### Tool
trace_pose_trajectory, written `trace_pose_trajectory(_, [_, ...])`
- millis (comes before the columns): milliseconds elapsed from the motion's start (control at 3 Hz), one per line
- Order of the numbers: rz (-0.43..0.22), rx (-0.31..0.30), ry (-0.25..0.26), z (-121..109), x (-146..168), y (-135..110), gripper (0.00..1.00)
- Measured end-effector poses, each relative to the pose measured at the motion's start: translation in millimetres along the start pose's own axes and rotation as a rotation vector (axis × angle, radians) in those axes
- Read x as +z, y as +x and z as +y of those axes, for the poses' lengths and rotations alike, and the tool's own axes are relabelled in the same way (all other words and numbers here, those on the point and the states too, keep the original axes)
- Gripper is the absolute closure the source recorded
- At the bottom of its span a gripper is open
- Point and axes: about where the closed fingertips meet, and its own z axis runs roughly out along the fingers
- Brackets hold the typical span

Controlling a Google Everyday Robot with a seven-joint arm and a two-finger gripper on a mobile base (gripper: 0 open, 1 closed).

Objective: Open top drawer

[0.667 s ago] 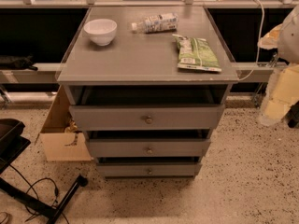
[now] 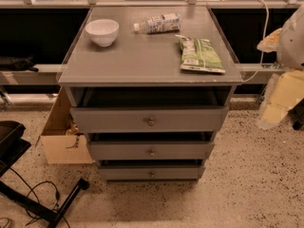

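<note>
The top drawer point(image 2: 118, 119) is the widest grey front of three, just under the cabinet top, with a small round brass knob point(image 2: 151, 122) at its middle. A dark gap shows above its front edge. Two narrower grey drawers point(image 2: 123, 151) sit below it, each set further back. My gripper point(image 2: 279, 101) shows as a pale cream shape at the right edge of the camera view, off the cabinet's right side and apart from the knob, at about the top drawer's height.
On the cabinet top point(image 2: 137, 61) stand a white bowl point(image 2: 102, 31), a lying bottle point(image 2: 158, 23) and a green snack bag point(image 2: 199, 55). A cardboard box point(image 2: 59, 141) sits left of the cabinet. A black stand and cables point(image 2: 42, 198) lie on the speckled floor.
</note>
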Motion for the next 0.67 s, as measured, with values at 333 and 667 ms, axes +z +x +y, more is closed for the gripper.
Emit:
trace_pose_trajectory(333, [-0.076,-0.086,-0.02,4.6,68.0,-17.3,0.0])
trace_pose_trajectory(667, [-0.075,-0.152,-0.043,-5.2,162.2,-25.9,0.0])
